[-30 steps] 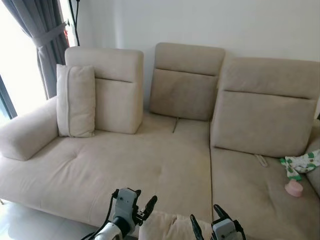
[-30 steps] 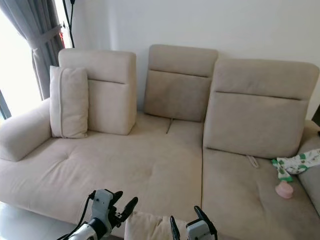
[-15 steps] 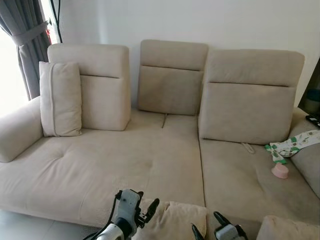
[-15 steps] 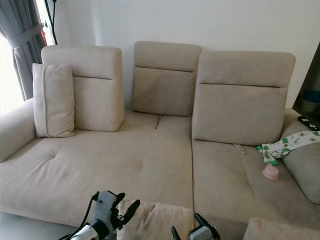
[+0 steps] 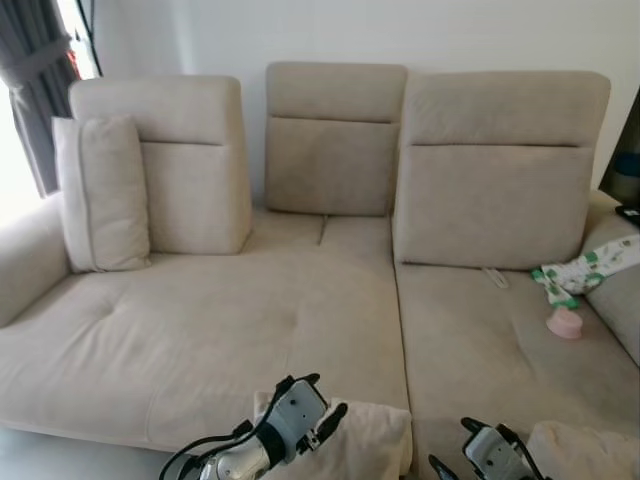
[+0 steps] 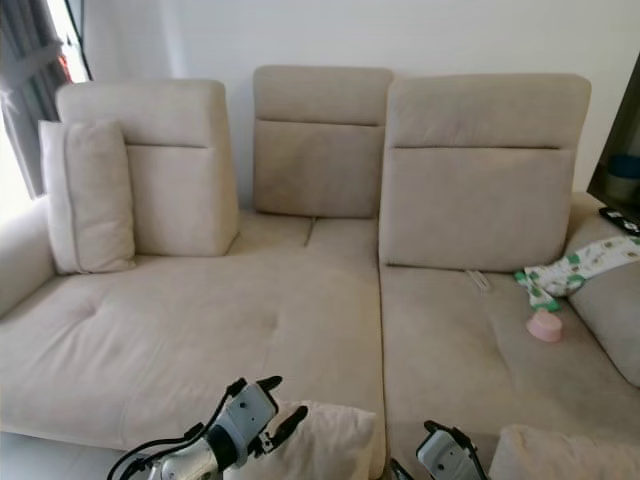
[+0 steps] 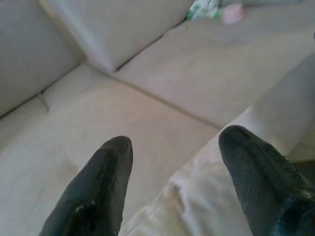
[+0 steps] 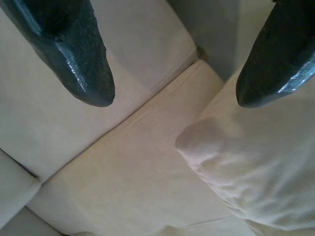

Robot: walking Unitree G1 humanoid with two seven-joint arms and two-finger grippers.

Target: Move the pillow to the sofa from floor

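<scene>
A beige pillow (image 5: pixel 370 440) lies at the front edge of the beige sofa (image 5: pixel 200 330), low in the eye views between my two arms. My left gripper (image 5: pixel 327 393) sits at the pillow's left top edge. In the left wrist view its fingers (image 7: pixel 110 167) stand wide apart, open, with the pillow's (image 7: pixel 211 196) fabric below and between them. My right gripper (image 5: pixel 452 443) is just right of the pillow and also open. In the right wrist view a beige cushion corner (image 8: pixel 251 167) lies under one finger; which cushion it belongs to I cannot tell.
An upright beige cushion (image 5: pixel 100 190) leans at the sofa's left end. A green-and-white cloth (image 5: pixel 580 270) and a small pink object (image 5: pixel 565 322) lie on the right seat. Another beige cushion (image 5: pixel 585 450) sits at bottom right. A grey curtain (image 5: pixel 35 80) hangs far left.
The camera has shifted right and nearer to the sofa. The pillow now rests further onto the seat's front edge, and the left gripper has tilted over towards it.
</scene>
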